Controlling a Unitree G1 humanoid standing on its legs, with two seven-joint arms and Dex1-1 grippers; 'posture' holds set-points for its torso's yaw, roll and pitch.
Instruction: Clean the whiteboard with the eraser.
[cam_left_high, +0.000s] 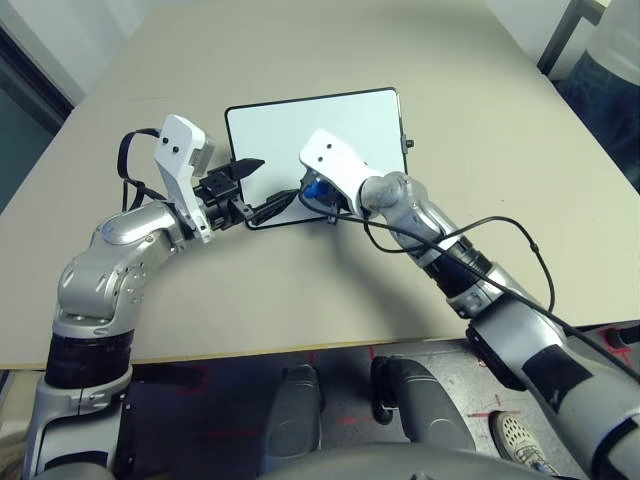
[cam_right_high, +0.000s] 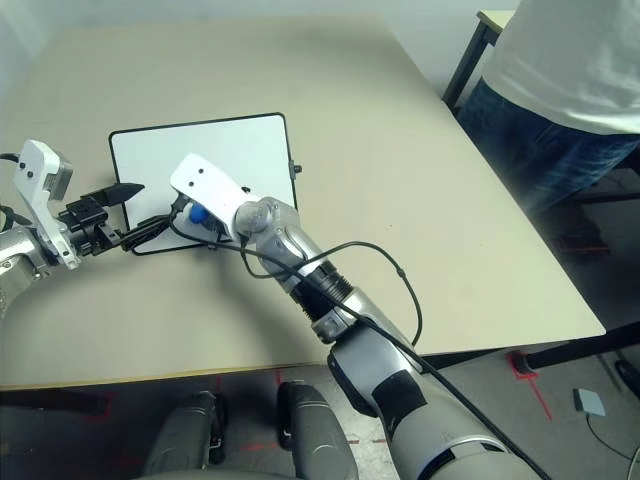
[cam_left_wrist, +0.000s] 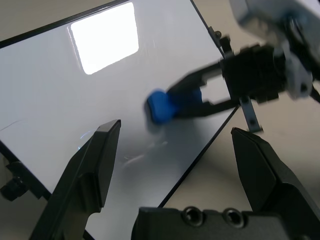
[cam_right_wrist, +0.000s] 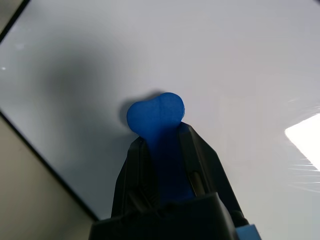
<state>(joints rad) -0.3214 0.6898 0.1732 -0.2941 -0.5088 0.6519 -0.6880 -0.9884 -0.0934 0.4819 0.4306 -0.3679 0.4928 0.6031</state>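
One rectangular white board with a thin black frame and rounded corners (cam_left_high: 330, 130) lies flat on the beige table (cam_left_high: 480, 180), in the upper middle of the left eye view. One small bright blue eraser block (cam_right_wrist: 156, 116) is pinched between the two black fingers of the right gripper (cam_right_wrist: 159, 145), which are closed on it; its rounded tip presses on the white surface near the board's lower edge. At centre left of that head view, the left gripper (cam_left_high: 242, 188) sits at the board's lower left corner with its two fingers (cam_left_wrist: 95, 170) spread apart, holding nothing. One person in a white shirt and jeans (cam_right_high: 570, 90) stands at the upper right of the right eye view.
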